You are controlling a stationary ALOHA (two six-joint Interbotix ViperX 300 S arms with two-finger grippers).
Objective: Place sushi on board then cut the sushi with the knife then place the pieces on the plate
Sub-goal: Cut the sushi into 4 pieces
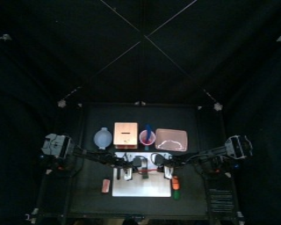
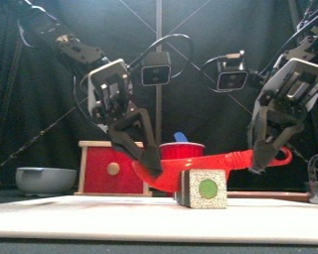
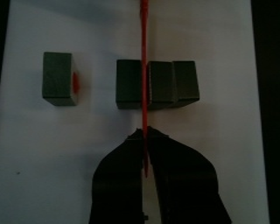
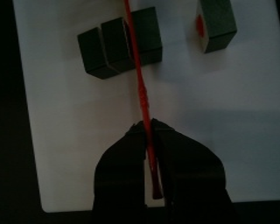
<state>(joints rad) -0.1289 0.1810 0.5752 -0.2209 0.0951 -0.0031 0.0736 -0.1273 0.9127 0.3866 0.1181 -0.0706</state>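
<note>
So we've got two grippers clamped on the red knife (image 3: pixel 143 52) here: left gripper (image 3: pixel 143 133) on one end, right gripper (image 4: pixel 146 129) on the other. The blade lies across the sushi roll (image 3: pixel 175 83), which sits toward the front edge of the white board (image 3: pixel 60 149). We see one loose piece (image 3: pixel 60 77) nearer the back edge, with bare board between them and out to both side edges.
</note>
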